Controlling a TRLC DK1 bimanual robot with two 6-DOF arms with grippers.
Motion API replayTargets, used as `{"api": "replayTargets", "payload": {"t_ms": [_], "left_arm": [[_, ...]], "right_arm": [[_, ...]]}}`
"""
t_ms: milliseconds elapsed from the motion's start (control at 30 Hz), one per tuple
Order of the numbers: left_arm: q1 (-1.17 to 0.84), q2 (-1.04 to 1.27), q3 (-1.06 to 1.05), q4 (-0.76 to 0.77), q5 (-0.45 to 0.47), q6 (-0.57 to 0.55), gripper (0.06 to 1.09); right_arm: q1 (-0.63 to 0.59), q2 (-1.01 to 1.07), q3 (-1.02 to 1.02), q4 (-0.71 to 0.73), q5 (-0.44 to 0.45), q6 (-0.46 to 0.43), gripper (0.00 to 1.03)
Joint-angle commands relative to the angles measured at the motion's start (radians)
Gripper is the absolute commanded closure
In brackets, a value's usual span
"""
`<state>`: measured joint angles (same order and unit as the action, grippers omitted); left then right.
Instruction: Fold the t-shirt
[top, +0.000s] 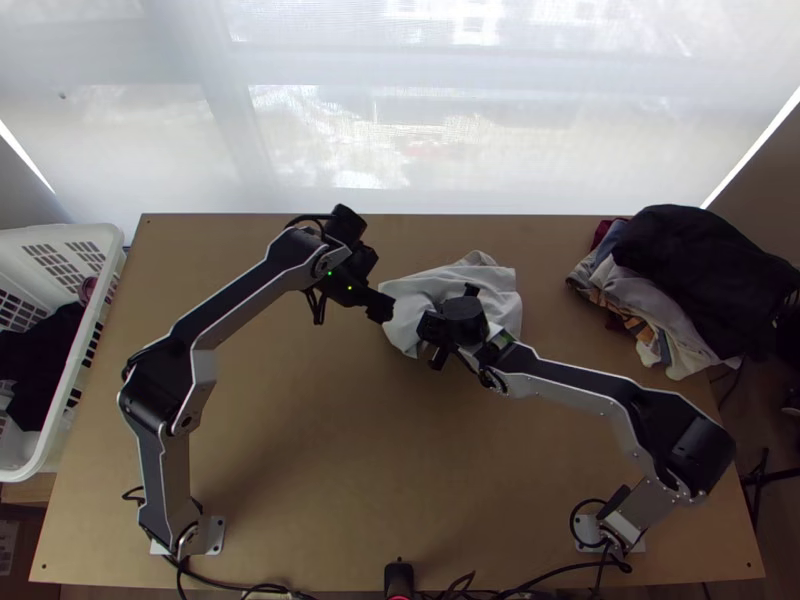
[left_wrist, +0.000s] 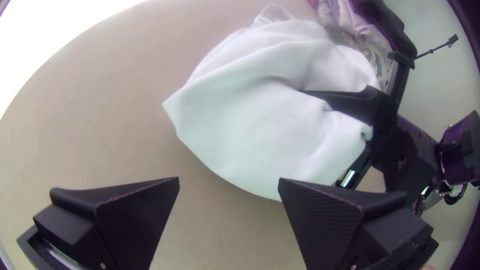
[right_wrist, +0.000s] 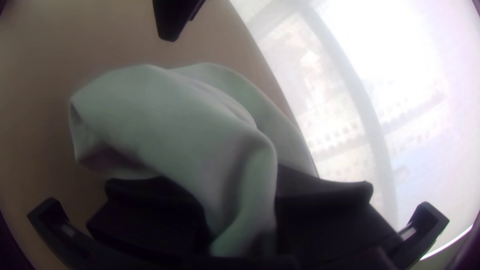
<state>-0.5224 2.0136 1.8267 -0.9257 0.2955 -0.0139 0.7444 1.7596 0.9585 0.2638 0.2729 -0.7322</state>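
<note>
The white t-shirt (top: 408, 318) lies bunched on the table, its far part behind my right gripper (top: 432, 326). My left gripper (top: 380, 306) is at the shirt's left side. In the left wrist view, my left gripper (left_wrist: 229, 178) stands open beside the rounded edge of the shirt (left_wrist: 240, 120), nothing between its fingers. A gathered fold of the shirt (right_wrist: 170, 120) runs between the fingers of my right gripper (right_wrist: 241, 200) in the right wrist view; that gripper is shut on it. Parts of the shirt under the right gripper are hidden.
A pile of dark and light clothes (top: 700, 270) lies at the table's right back corner. A white laundry basket (top: 88, 350) with dark cloth stands at the left edge. A window with a pale blind (top: 450, 150) is behind the table. Bare tabletop (top: 370, 470) shows between the arms' bases.
</note>
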Motion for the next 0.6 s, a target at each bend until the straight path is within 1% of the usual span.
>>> {"api": "replayTargets", "payload": {"t_ms": [0,233,400,567], "left_arm": [[0.053,-0.130,-0.001,-0.035,-0.012,0.002,0.12],[0.188,-0.280,-0.047,-0.070,-0.016,0.002,0.12],[0.291,-0.394,-0.132,-0.079,-0.015,0.002,0.12],[0.348,-0.486,-0.224,-0.079,-0.015,0.003,0.12]], "right_arm": [[-0.023,-0.209,0.060,-0.132,-0.012,0.040,1.00],[-0.134,-0.341,0.200,-0.284,-0.029,0.050,1.00],[-0.261,-0.425,0.287,-0.330,-0.051,0.053,1.00],[-0.421,-0.506,0.310,-0.336,-0.075,0.056,1.00]]}}
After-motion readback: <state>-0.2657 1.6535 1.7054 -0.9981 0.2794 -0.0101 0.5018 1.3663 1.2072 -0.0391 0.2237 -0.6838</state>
